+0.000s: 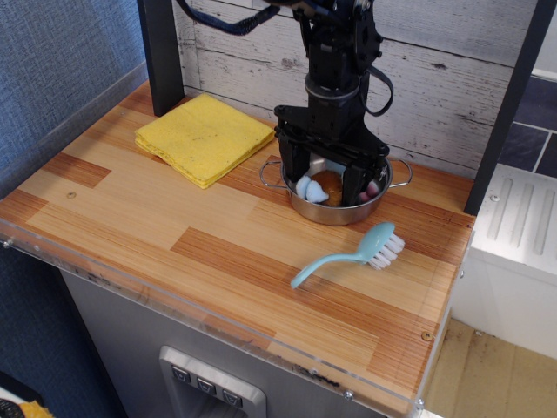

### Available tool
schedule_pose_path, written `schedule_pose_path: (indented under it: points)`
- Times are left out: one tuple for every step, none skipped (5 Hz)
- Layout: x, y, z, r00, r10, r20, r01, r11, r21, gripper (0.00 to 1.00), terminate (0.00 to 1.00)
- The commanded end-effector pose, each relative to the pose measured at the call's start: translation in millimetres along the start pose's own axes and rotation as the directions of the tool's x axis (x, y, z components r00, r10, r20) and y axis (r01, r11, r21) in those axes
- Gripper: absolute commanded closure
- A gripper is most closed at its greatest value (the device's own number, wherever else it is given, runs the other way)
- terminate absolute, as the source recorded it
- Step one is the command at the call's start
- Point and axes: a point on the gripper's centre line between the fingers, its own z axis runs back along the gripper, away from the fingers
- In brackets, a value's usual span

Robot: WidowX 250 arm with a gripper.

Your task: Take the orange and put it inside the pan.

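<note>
Fuzzy orange-brown plush orange (325, 185) with blue paws lies inside the shiny round steel pan (334, 212), black pincer (328, 179) spread wide around it.

Whitewashed plank wall (452, 78) behind wooden counter (157, 218).

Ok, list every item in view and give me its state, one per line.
orange: lying inside the pan, between the tool's fingers.
pan: upright on the counter, holding the orange.
tool: open, fingers astride the orange, over the pan.
yellow cloth: folded, flat on the counter.
brush: lying on the counter in front of the pan.
</note>
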Motion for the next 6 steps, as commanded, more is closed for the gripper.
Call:
schedule_pose_path:
  points:
    - [9,-3,82,0.986,0.006,0.166,-0.003,1.000,-0.018,0.00,0.00]
    - [5,-1,112,0.978,-0.004,0.209,0.008,1.000,-0.017,0.00,0.00]
    - [-11,0,136,0.975,0.014,0.224,-0.020,1.000,0.024,0.00,0.00]
    - [-11,0,136,0.975,0.014,0.224,-0.020,1.000,0.024,0.00,0.00]
    - [-11,0,136,0.975,0.014,0.224,-0.020,1.000,0.024,0.00,0.00]
    - [-11,0,136,0.975,0.014,0.224,-0.020,1.000,0.024,0.00,1.00]
